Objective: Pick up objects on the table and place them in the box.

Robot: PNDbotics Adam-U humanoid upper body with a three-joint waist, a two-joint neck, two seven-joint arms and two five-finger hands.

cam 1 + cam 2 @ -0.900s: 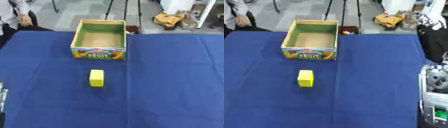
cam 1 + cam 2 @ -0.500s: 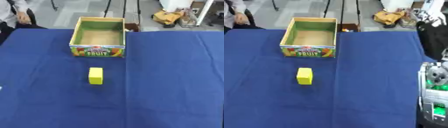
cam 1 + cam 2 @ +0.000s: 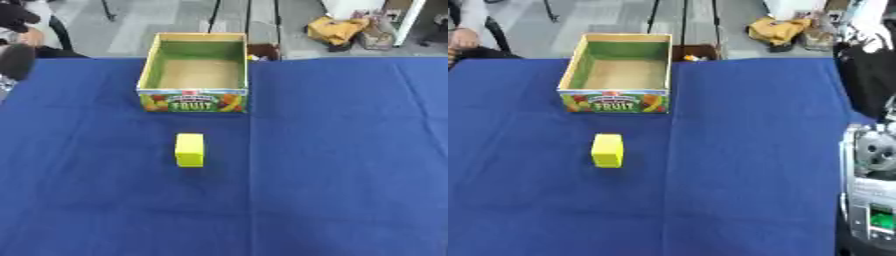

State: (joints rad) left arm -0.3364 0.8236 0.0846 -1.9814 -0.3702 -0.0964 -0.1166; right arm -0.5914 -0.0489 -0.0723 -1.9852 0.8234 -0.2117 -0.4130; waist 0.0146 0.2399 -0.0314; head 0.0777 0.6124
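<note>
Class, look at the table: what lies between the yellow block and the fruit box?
Nothing: only bare blue tablecloth separates the yellow block from the fruit box, shown in both eye views.

Box (image 3: 193, 100) – printed cardboard; tablecloth (image 3: 332, 150) – matt blue fabric.

Block (image 3: 189, 149) lies before the box (image 3: 193, 100) (well apart).

"FRUIT" on box (image 3: 193, 105) front
</note>
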